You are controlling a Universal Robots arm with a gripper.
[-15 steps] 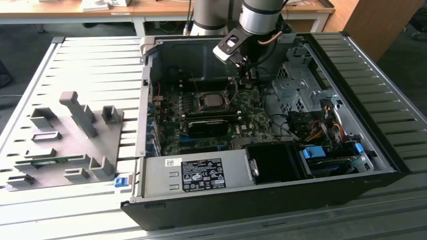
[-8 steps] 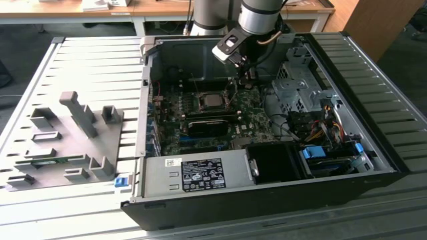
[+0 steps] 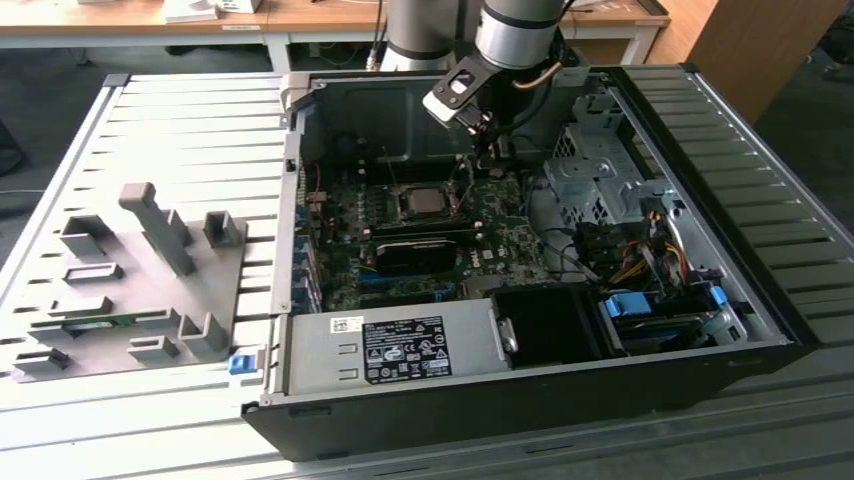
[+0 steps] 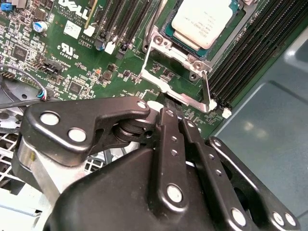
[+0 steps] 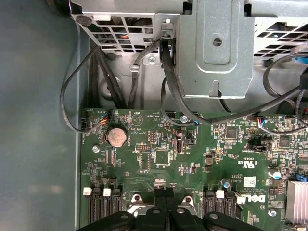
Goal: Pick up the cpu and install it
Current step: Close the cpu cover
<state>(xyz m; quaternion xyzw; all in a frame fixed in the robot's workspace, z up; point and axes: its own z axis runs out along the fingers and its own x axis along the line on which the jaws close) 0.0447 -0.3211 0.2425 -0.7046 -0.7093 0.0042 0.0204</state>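
Faint grey print marks the silver lid of the cpu (image 4: 202, 21), too pale to make out. Well apart from the cpu, past the slots, the green motherboard (image 4: 57, 62) bears a large white maker's logo (image 4: 72, 7), a small white coded sticker (image 4: 72, 30) and a certification mark (image 4: 67, 48). In the first wrist view a white triangle sign (image 5: 137, 119) sits just beside the coin cell (image 5: 117, 137). Farther from the cpu, the power supply (image 3: 314, 372) carries a black-and-white label (image 3: 407, 352), its print too small to read.
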